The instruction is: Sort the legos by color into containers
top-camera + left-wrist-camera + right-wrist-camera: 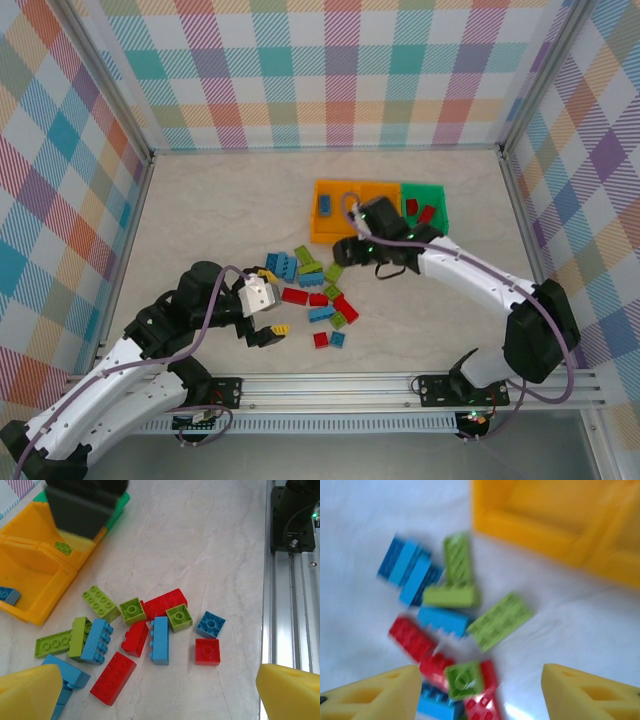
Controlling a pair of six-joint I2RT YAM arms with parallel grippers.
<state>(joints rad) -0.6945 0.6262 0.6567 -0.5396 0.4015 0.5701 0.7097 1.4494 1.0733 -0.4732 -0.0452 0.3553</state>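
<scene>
White arms (465, 272), black joints (535, 335), lilac cables (215, 305), yellow tool fingertips (30, 695).

Enclosed on three sides by pastel plaid walls (340, 70). Pale marbled tabletop (220, 210), evenly lit. Aluminium rail (340, 385) along near edge; metal posts (111, 90) at back corners.

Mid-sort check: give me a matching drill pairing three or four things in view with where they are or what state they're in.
1. left orange bin
2. green bin
3. left gripper
4. square red brick

A. open, empty
B. contains red bricks
C. loose on the table
D. contains a blue brick

Pairs: 1-D, 2-B, 3-A, 4-C
</scene>
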